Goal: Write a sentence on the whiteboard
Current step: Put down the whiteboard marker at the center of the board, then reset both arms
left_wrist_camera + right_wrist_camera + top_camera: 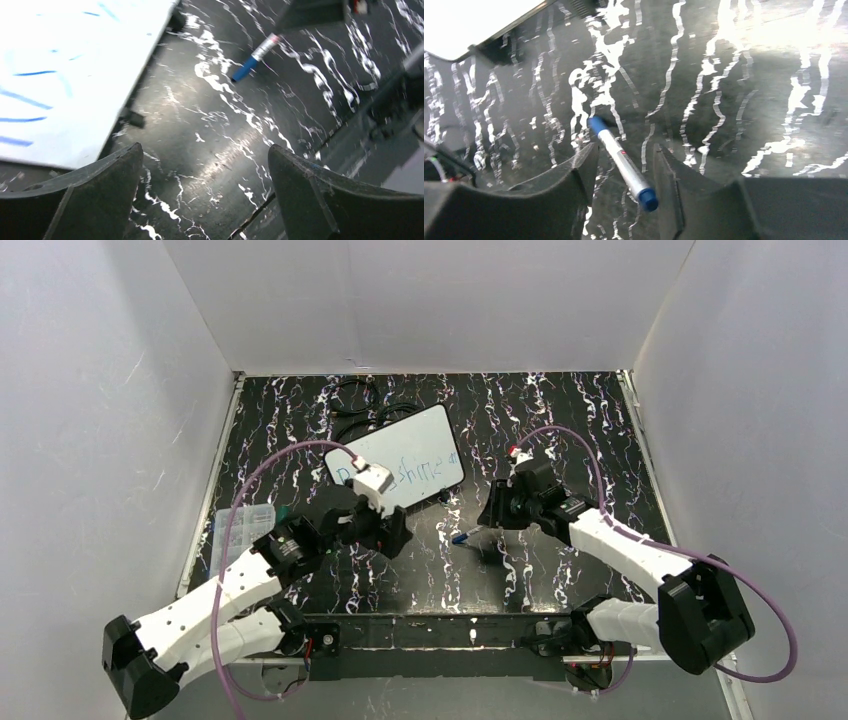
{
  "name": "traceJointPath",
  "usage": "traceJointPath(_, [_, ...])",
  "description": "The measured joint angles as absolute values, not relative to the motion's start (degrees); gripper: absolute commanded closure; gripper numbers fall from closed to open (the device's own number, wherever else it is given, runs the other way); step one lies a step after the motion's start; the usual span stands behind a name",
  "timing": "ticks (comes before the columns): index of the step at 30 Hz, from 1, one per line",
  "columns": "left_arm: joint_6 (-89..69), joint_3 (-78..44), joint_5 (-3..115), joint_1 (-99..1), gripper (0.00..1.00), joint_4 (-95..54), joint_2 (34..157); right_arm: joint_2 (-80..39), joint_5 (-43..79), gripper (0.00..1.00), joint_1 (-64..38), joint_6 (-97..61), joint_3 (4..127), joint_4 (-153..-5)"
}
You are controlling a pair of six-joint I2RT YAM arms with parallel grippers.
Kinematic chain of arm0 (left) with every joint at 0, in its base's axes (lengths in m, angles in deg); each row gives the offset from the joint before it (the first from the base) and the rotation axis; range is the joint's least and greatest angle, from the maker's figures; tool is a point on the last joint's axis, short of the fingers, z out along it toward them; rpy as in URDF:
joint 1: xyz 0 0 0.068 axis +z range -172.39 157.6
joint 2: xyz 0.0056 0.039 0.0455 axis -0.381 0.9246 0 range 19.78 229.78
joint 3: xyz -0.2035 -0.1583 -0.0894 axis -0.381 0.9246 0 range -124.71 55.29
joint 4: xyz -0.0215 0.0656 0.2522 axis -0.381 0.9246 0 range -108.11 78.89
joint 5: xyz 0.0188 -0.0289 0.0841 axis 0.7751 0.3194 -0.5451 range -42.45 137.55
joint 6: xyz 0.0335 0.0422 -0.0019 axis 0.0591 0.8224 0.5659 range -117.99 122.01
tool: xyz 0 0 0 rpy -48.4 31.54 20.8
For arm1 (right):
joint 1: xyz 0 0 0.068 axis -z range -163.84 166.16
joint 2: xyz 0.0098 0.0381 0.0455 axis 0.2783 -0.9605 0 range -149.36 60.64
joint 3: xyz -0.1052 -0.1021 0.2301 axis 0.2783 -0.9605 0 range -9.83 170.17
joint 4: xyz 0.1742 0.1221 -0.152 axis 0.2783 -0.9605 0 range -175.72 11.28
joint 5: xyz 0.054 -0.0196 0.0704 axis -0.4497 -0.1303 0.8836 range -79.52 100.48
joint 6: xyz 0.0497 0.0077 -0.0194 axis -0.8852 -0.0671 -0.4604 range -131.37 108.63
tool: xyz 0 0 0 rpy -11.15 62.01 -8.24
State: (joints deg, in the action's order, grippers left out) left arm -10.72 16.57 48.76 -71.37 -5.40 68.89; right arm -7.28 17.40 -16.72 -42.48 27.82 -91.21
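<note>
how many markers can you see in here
1. The marker is inside the open right gripper, low over the table, to the right of the whiteboard. The arms may hide others.

Of the sentence on the whiteboard, legible from the top view: "shine", in blue handwriting, slanting up to the right. Before that word, only one curved first letter, perhaps "R" or "D"; the rest hidden behind the left arm. From the left wrist view, only loose blue strokes on the board, not legible. On the marker, a small red mark on the barrel, too small to read.
</note>
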Motion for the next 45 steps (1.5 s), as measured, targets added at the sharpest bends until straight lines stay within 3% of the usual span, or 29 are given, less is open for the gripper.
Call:
traceJointPath(3, [-14.3, 14.5, 44.6, -68.7, 0.02, -2.1, 67.3, -8.7, 15.0, 0.19, -14.1, -41.4, 27.8, -91.5])
traceJointPath(8, [-17.5, 11.6, 39.2, -64.9, 0.02, 2.2, 64.1, -8.6, 10.0, 0.01, -10.8, -39.4, 28.0, -92.8])
traceJointPath(19, [-16.2, 9.3, 27.1, -48.9, 0.02, 10.2, 56.4, 6.7, -9.1, 0.01, -9.8, -31.9, 31.9, -95.5])
traceJointPath(29, [-11.9, 10.5, 17.4, -46.4, 0.02, 7.2, 51.1, 21.0, -17.3, 0.01, -9.8, -23.6, 31.7, -91.3])
traceJointPath(39, [-10.5, 11.8, 16.5, -46.1, 0.02, 6.1, 51.4, 21.5, -19.0, 0.01, -9.8, -22.7, 31.6, -90.7])
traceJointPath(45, [-11.4, 11.8, 24.5, -36.4, 0.02, 4.2, 55.6, 22.7, -19.7, 0.01, -9.8, -22.9, 31.1, -89.8])
